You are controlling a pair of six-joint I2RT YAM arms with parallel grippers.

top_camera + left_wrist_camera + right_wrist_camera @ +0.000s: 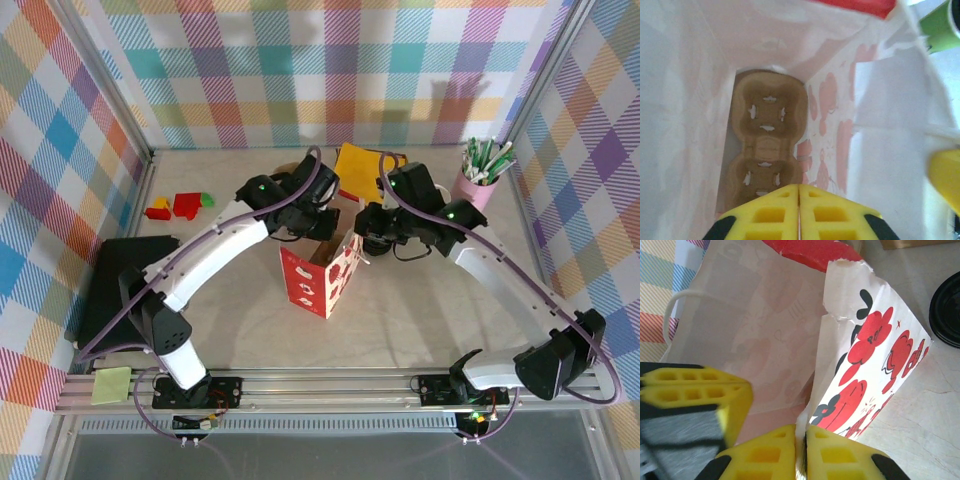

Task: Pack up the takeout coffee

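The bag (310, 285) stands open mid-bench, with the brown carrier (767, 145) lying at its bottom. The right end effector (801, 432) pinches the bag's rim. The left end effector (799, 192) is clenched at the opening, fingers pressed together. The green cup (942, 25) is outside the bag, just past its rim, and its black lid (947, 310) is close beside the bag. Straws (485, 160) stand near the far right corner.

One red-and-white paper bag (305, 285), one brown pulp carrier (767, 115) with two cup wells, one green cup (940, 27), one black lid (947, 310), one pink cup of straws (473, 190)
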